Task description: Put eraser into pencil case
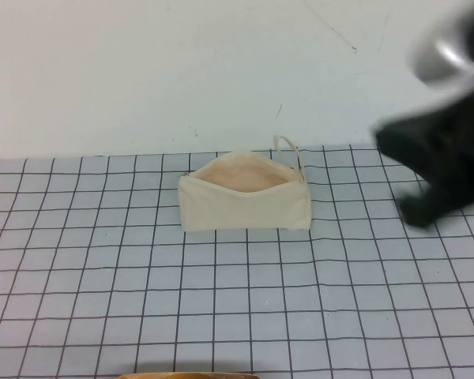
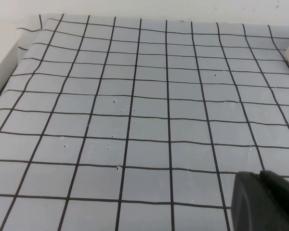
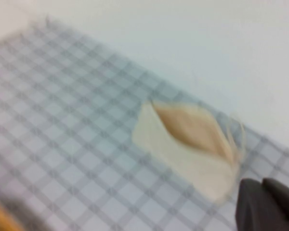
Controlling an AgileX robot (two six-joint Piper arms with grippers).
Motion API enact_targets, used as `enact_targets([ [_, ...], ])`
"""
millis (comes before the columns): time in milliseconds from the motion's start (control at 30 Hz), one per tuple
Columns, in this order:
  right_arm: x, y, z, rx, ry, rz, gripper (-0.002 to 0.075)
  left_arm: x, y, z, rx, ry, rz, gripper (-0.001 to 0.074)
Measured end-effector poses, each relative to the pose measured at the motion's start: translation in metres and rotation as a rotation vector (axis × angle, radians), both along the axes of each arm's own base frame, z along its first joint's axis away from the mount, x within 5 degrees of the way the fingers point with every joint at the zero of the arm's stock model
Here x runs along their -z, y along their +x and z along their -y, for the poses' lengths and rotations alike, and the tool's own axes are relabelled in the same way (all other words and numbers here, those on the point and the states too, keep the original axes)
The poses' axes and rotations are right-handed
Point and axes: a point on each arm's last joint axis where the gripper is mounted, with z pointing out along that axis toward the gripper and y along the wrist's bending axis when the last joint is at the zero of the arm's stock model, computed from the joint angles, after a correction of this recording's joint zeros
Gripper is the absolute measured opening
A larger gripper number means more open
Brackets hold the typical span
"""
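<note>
Cream fabric zip pencil case sits mid-frame on grid bench, mouth gaping for drop-in. Your right gripper blurred at right edge; left gripper low over bare grid. Jaws: left closed, empty; right closed, cannot tell if holding anything. Eraser unseen.

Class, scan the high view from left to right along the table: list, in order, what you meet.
Pencil case, standing open on the grid mat → its cord loop → right gripper, blurred, raised near the right edge. Left gripper shows only in its wrist view.
</note>
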Motion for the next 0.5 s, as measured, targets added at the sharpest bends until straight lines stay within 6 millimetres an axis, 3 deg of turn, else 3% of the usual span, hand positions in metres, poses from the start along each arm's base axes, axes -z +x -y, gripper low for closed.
enact_targets([
  [167,0.029,-0.05,0.048,-0.024,-0.062,0.093,0.0,0.0,0.0,0.0,0.0,0.0,0.0,-0.0002],
  [500,0.096,-0.112,0.104,-0.053,-0.051,0.265,0.0,0.0,0.0,0.0,0.0,0.0,0.0,-0.0002],
])
